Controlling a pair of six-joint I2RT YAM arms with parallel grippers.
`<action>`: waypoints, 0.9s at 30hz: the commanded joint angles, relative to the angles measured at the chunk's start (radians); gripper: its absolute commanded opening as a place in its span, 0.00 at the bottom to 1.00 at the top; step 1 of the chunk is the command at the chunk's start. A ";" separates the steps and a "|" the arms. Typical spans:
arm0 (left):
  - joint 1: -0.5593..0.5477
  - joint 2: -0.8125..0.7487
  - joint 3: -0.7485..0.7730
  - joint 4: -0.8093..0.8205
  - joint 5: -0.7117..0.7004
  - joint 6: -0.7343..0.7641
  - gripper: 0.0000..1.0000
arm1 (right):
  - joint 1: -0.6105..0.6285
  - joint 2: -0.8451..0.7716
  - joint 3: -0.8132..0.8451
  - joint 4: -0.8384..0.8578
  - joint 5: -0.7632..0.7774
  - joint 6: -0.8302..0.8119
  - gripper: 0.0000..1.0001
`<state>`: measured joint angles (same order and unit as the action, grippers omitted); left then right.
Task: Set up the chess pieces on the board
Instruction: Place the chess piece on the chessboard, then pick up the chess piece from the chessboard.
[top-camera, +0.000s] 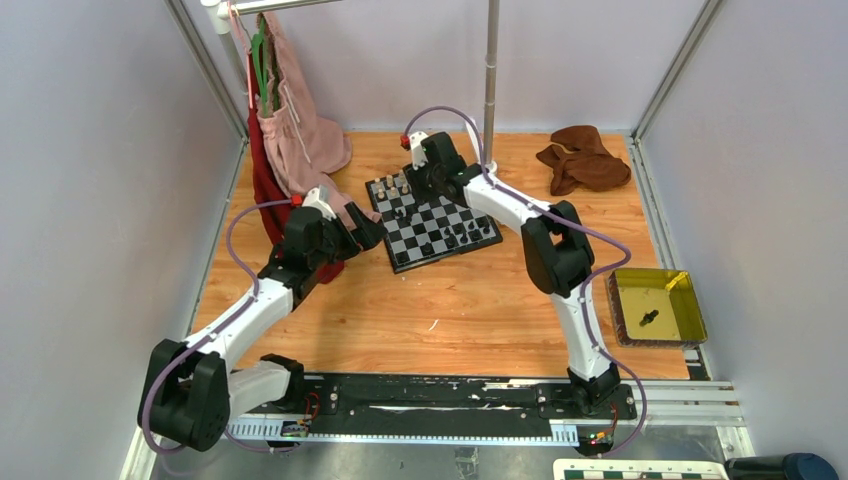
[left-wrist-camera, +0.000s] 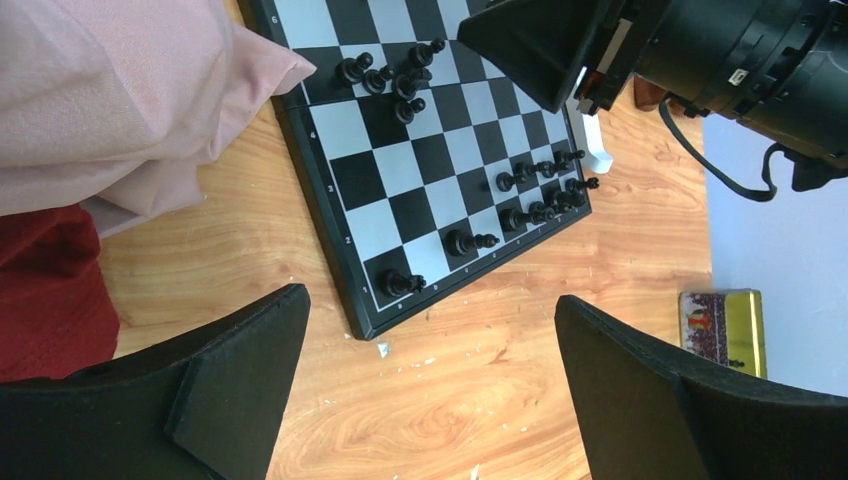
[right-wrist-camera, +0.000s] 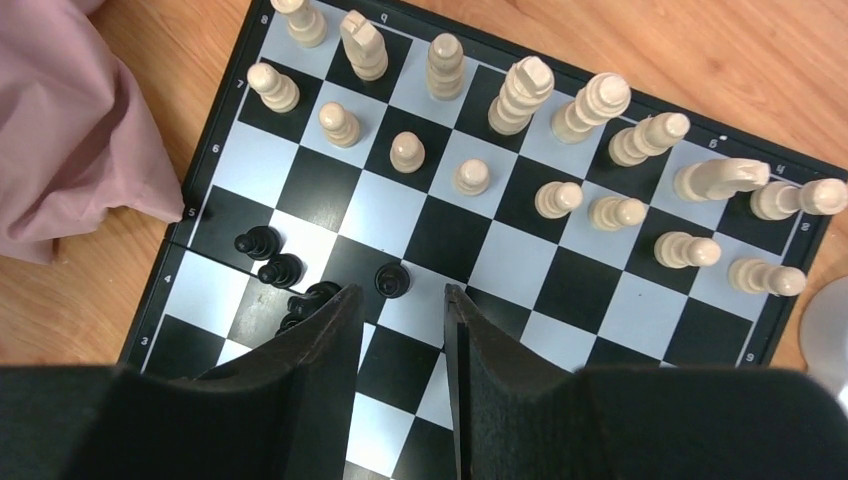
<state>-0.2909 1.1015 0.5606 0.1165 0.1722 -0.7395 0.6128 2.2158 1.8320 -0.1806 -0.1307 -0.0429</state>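
Note:
The board lies at the middle of the table's far part. Cream chess pieces fill two rows along its far side. Black pieces stand in a loose cluster near the pink cloth, and more line the opposite rows. My right gripper hovers over the board's middle, open by a narrow gap with nothing between its fingers. One black pawn stands free just past its tips. My left gripper is wide open and holds nothing, above bare wood by the board's corner.
A pink cloth hangs over a red one and touches the board's left edge. A brown cloth lies at the far right. A yellow tray at the right holds a black piece. A metal pole rises behind the board.

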 joint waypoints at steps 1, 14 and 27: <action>0.006 0.021 0.035 -0.003 -0.002 0.030 1.00 | 0.002 0.035 0.050 -0.042 -0.017 0.011 0.40; 0.007 0.044 0.051 -0.010 0.005 0.050 1.00 | 0.002 0.078 0.077 -0.045 -0.036 0.023 0.40; 0.007 0.059 0.060 -0.017 0.002 0.060 1.00 | 0.002 0.117 0.109 -0.051 -0.037 0.028 0.39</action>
<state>-0.2909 1.1496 0.5892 0.1143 0.1726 -0.7044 0.6128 2.3112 1.9038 -0.2039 -0.1574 -0.0250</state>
